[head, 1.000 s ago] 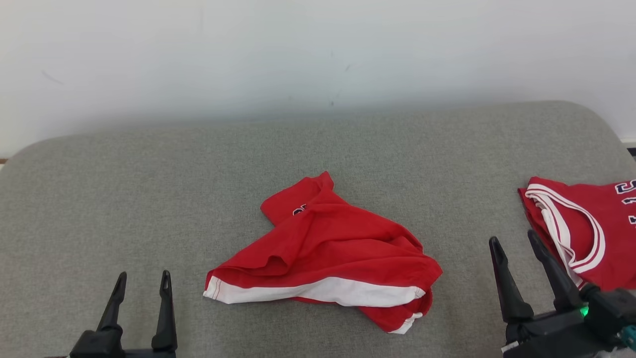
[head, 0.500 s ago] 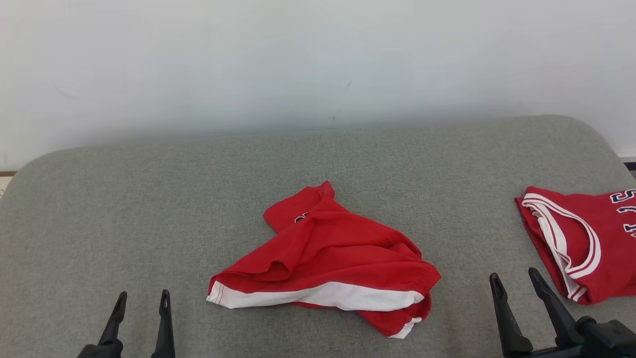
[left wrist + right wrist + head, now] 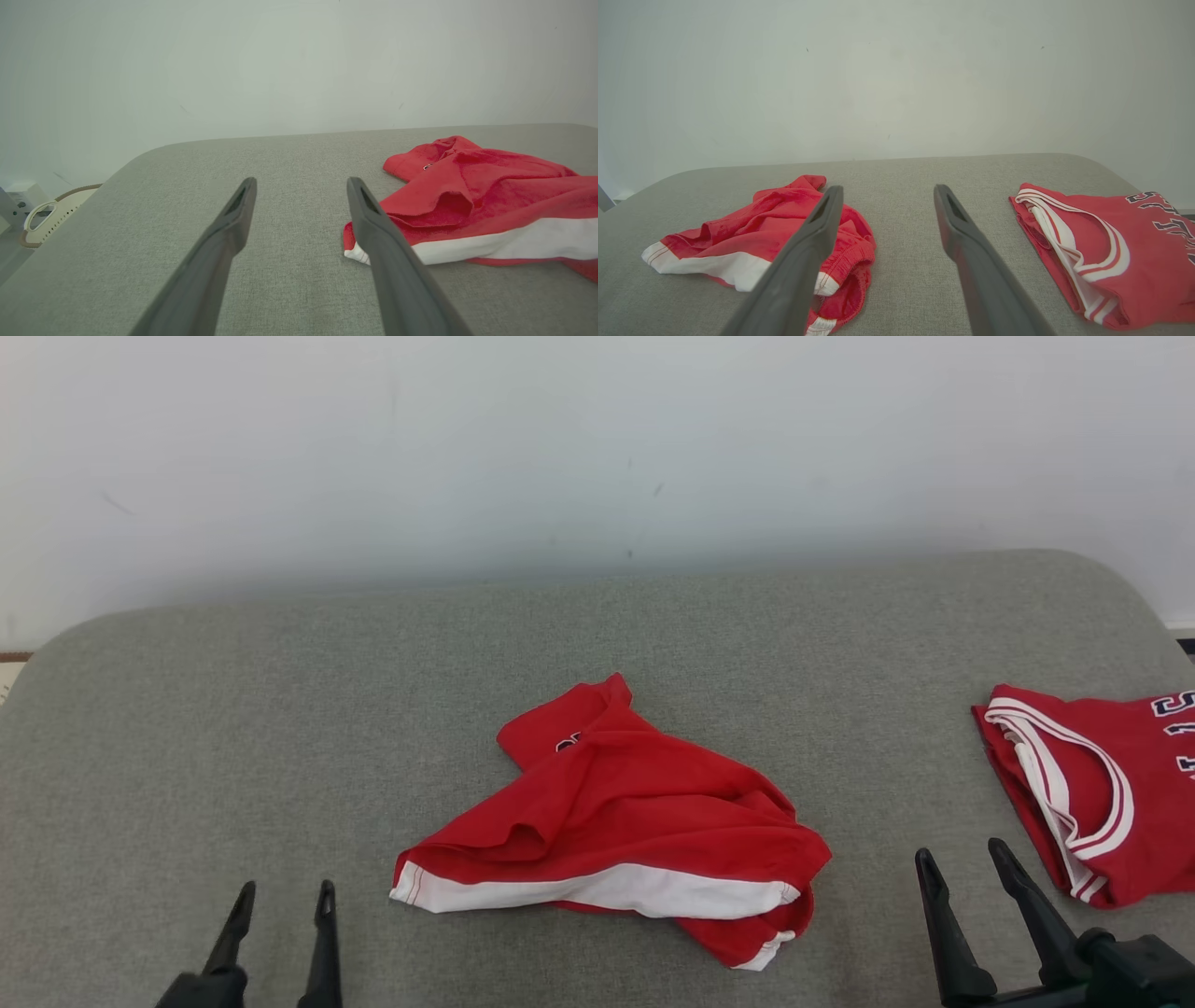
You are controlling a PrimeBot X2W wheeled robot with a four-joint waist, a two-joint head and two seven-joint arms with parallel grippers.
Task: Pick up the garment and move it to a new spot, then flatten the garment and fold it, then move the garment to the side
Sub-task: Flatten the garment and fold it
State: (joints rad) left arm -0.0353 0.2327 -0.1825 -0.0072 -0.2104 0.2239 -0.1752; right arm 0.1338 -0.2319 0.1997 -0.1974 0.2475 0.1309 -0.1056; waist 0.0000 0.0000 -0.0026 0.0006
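I see a crumpled red garment [image 3: 616, 821] of soft cloth with a white hem band. It lies bunched near the middle of the grey woven surface [image 3: 280, 709], which has rounded corners. My left gripper [image 3: 286, 889] and right gripper [image 3: 960, 849] hover at the near edge, their tapered dark fingers spread wide and holding nothing. A flat red jersey [image 3: 1102, 793] with white trim lies at the right, well apart from the garment. A pale wall [image 3: 560, 448] stands behind.
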